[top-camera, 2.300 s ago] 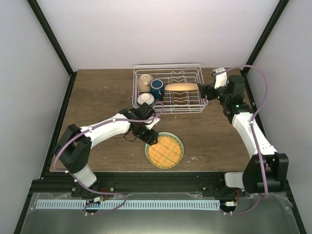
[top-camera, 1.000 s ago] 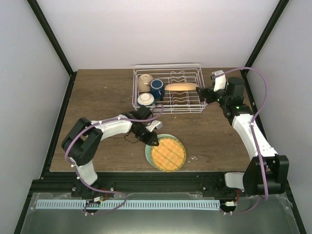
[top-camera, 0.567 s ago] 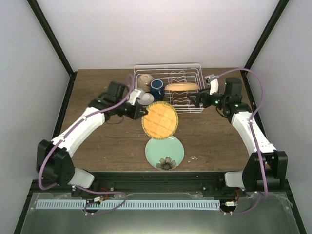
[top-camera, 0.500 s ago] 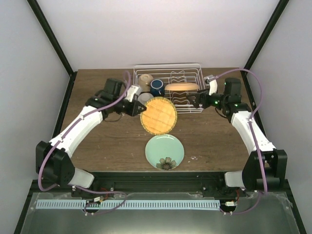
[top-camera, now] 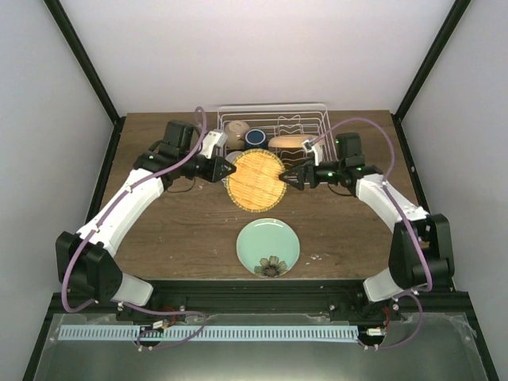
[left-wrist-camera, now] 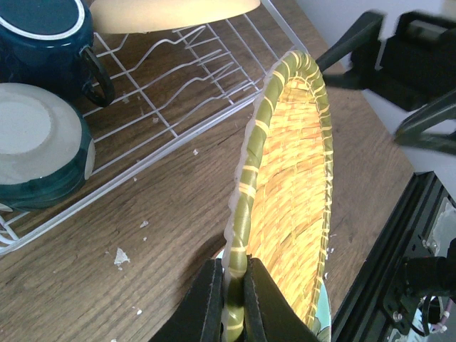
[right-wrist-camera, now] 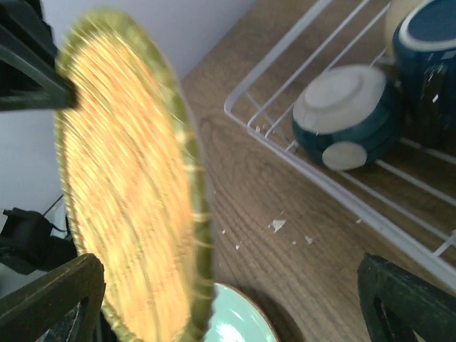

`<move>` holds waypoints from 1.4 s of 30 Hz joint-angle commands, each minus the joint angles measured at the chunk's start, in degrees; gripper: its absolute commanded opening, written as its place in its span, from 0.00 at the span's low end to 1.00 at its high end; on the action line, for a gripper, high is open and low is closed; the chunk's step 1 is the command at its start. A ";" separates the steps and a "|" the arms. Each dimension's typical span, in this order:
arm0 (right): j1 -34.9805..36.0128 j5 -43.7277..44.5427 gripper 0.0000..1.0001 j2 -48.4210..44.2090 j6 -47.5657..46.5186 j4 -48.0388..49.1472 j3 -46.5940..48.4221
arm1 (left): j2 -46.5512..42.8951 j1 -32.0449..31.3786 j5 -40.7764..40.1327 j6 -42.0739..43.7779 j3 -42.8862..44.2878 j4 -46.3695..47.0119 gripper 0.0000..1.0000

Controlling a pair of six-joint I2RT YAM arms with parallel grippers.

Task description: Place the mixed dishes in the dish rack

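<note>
Beside the wire rack [top-camera: 274, 105], left gripper [left-wrist-camera: 233, 274] pinches round woven disc [left-wrist-camera: 292, 178].

The dark wood table [top-camera: 159, 230] carries 2 things directly: the white wire rack [top-camera: 314, 127] at its far edge, and a pale green plate [top-camera: 268, 242] lying flat near the front edge, well apart from the rack. A few white flecks [top-camera: 317, 256] lie on the wood just right of the plate.
</note>
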 commanded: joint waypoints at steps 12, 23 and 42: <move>5.98 -10.03 0.45 6.33 2.07 7.48 3.52 | -0.34 0.16 2.13 -1.82 0.68 3.80 0.00; 6.14 -2.51 0.01 3.58 -1.86 2.56 5.37 | 0.41 0.24 -0.65 -2.01 0.25 4.60 0.30; 6.13 35.54 0.01 -19.68 -44.20 7.35 -2.79 | -4.62 2.71 -9.16 1.40 4.81 -5.16 0.88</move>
